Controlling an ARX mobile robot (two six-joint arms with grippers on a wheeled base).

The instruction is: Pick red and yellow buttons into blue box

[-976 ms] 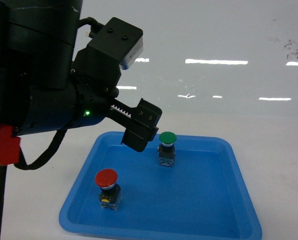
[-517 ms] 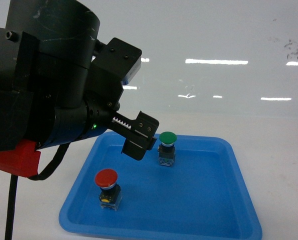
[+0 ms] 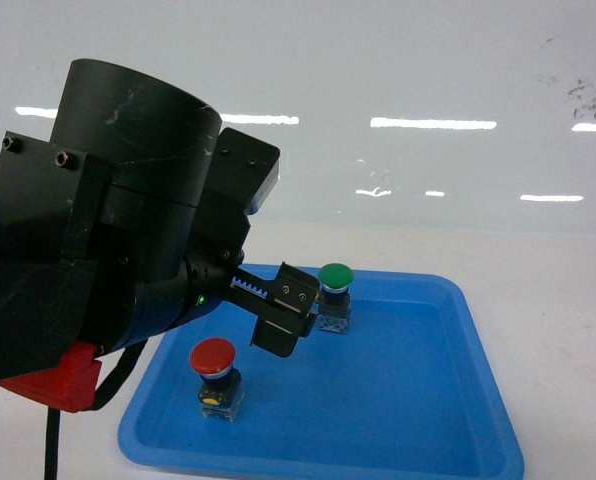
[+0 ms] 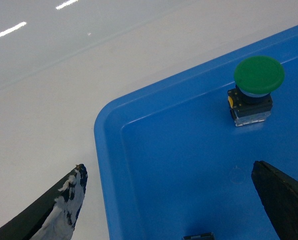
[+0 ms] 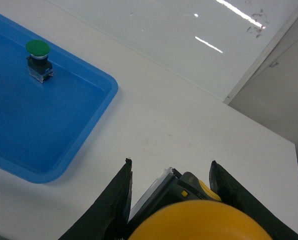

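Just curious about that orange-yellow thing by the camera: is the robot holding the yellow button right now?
Yes, the right gripper has the yellow button clamped between its two black fingers, seen from the right wrist view.

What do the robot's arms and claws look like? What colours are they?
The left arm is chunky and black, with a red block underneath, a tiny green light and a black cable. Its left claw is black with a toothed rail. The right claw has black pointed fingers.
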